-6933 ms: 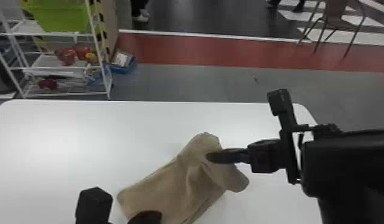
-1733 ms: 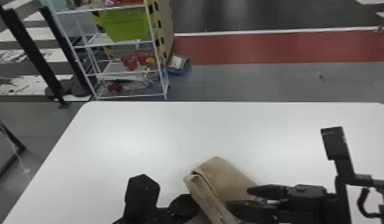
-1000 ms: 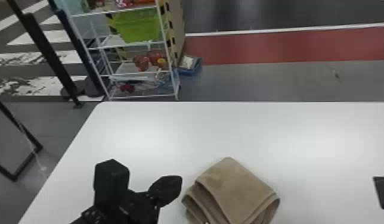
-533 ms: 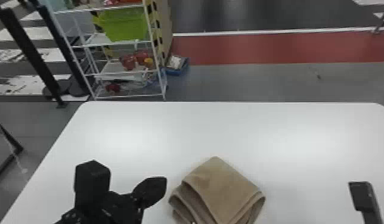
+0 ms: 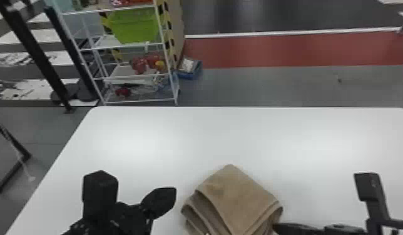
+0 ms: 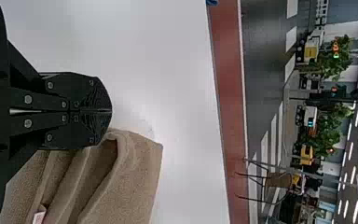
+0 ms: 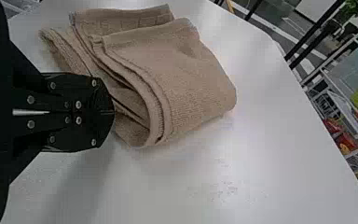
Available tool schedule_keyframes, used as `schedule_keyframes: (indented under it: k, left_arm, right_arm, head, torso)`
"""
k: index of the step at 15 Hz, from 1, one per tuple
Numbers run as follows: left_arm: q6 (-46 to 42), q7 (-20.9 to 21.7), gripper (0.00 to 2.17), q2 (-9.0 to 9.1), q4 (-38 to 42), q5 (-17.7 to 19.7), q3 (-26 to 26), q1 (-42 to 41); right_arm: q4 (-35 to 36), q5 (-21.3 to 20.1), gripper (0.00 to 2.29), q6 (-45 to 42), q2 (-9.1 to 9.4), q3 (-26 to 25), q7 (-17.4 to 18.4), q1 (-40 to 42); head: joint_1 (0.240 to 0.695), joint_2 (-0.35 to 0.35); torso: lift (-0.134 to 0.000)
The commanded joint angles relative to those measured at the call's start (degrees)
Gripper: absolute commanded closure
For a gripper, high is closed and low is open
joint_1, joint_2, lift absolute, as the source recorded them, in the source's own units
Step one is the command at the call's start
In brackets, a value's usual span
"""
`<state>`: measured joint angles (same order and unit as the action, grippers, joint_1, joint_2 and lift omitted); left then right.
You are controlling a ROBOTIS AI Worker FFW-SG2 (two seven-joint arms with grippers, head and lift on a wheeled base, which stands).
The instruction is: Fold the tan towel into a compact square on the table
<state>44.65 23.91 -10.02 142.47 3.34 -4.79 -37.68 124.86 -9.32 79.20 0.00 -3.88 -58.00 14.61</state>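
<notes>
Left gripper [image 5: 166, 195]: fingers [image 6: 84, 91] pressed together, tips by the towel [image 5: 238, 197]. In head view it sits at the towel's 9 o'clock, just beside it. Right gripper [image 5: 276, 227]: fingers [image 7: 81, 133] also pressed together, nothing pinched, tips at the towel's edge, about 4 o'clock. Can't tell if they touch the cloth.

Towel lies on the table [image 5: 141, 137], toward 6 o'clock in head view, folded into a thick, squarish stack. One corner points to 12 o'clock. Smooth top layer, stacked edges showing from 7 to 9 o'clock, rounded fold at about 4. Layers don't line up exactly. Small label [image 6: 38, 217] pokes out between folds in left wrist view.

Past the table, from the towel: white rack [image 5: 94, 78] at 11 o'clock, with green bin [image 5: 133, 26] and red things [image 5: 140, 64] on its shelves. Blue box [image 5: 190, 75] on the floor right by the rack, between 11 and 12. Black posts [image 5: 41, 59] at 10. Red floor strip [image 5: 272, 50] runs across from about 12 to 1.
</notes>
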Motion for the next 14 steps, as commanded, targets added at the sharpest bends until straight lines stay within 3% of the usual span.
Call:
schedule_keyframes:
  k: [1, 10, 14]
  left_arm:
    - [-0.9, 0.0, 1.88, 0.0, -0.4, 0.2, -0.4, 0.1]
    - [-0.9, 0.6, 1.88, 0.0, -2.1, 0.8, -0.9, 1.4]
    - [-0.4, 0.9, 1.88, 0.08, -2.3, 1.0, -0.9, 1.5]
  right_arm:
    - [-2.3, -0.3, 1.87, -2.9, 0.05, 0.7, 1.3, -2.0]
    - [-18.2, -1.0, 1.87, -3.3, 0.05, 6.8, 3.7, -16.9]
    - [-21.5, -1.3, 1.87, -5.6, 0.05, 7.8, 4.0, -20.8]
  head:
    - [0.695, 0.131]
    - [0.695, 0.163]
    - [0.695, 0.173]
  torso:
    - [-0.123]
    - [-0.123]
    - [-0.123]
